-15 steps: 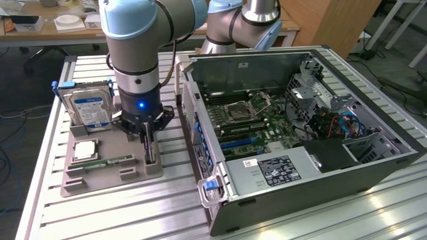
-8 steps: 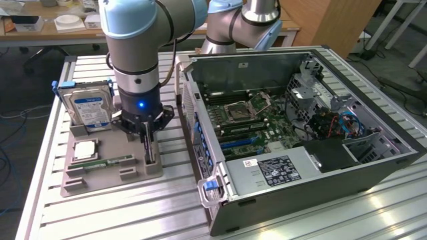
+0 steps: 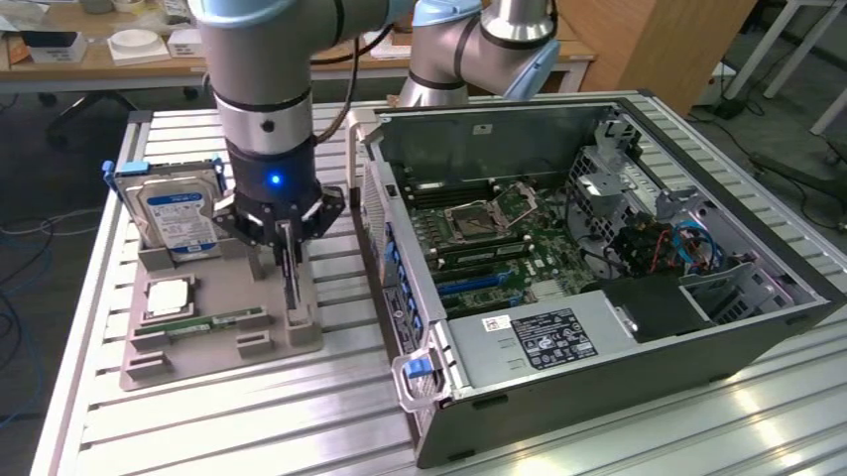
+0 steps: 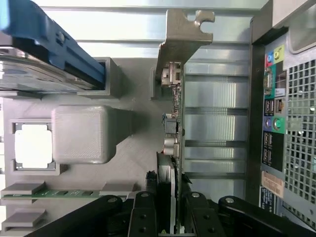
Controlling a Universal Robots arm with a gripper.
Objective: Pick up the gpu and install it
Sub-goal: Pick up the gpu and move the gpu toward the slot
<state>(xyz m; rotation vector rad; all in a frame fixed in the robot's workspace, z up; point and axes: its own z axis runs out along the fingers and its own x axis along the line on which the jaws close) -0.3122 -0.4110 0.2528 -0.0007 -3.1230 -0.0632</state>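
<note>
Being lifted on edge out of a slot of the gray holder [image 3: 198, 352] on the table [image 3: 265, 426], the gpu [image 3: 293, 290] is near the open computer case [image 3: 741, 327], and the hand [image 3: 286, 243] is closed narrowly on its upper part. The exterior view gives it as a thin dark blade below the hand, with a hard drive [image 3: 179, 213] upright in the same holder toward the exterior view's left. The wrist view catches the card edge-on: a green board with small silver parts along it, a bent metal bracket [image 4: 185, 34] at its end, and black fingers [image 4: 143, 217] pressed against both faces.
</note>
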